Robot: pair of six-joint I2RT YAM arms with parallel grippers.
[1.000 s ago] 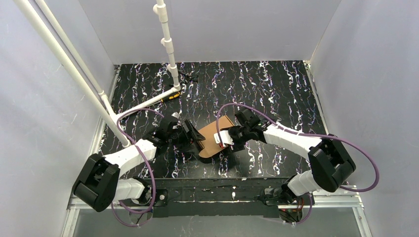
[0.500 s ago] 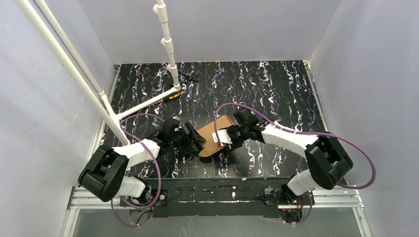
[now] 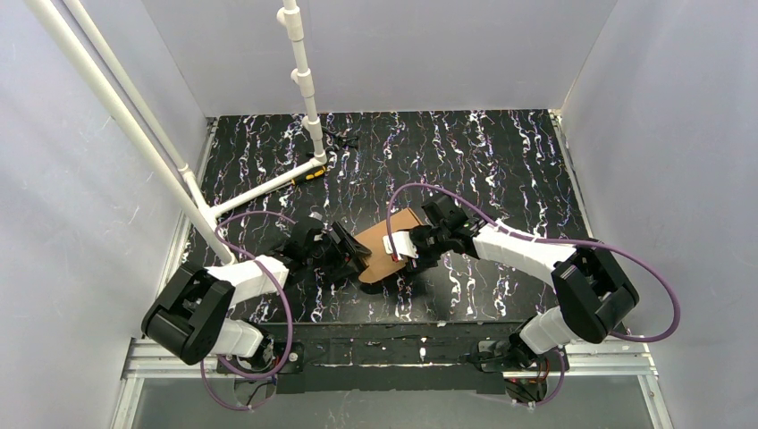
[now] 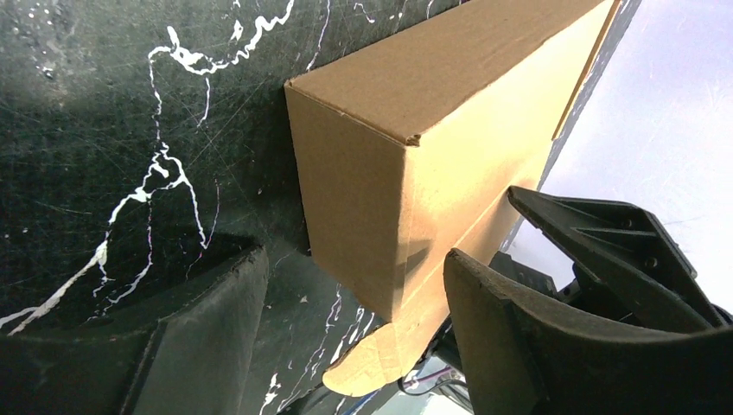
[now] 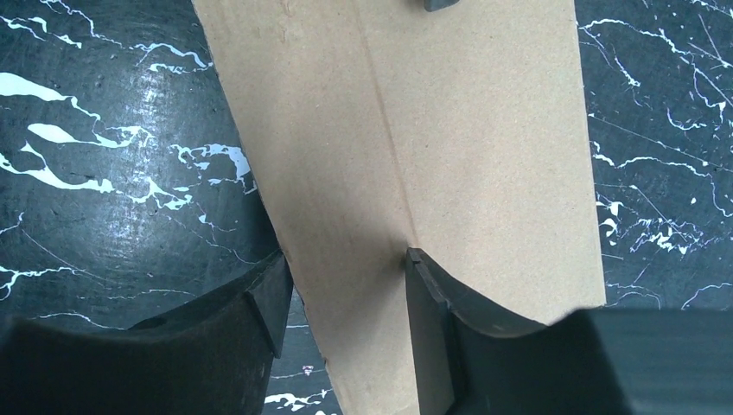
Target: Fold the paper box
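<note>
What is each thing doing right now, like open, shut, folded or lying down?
Box: folded up into a box shape, lying on the table, one rounded tab sticking out.
Left gripper: open, the box's end between its fingers.
Right gripper: fingers astride a cardboard edge; cannot tell if it grips.
Screwdriver: lying flat by the white pipe's foot.
</note>
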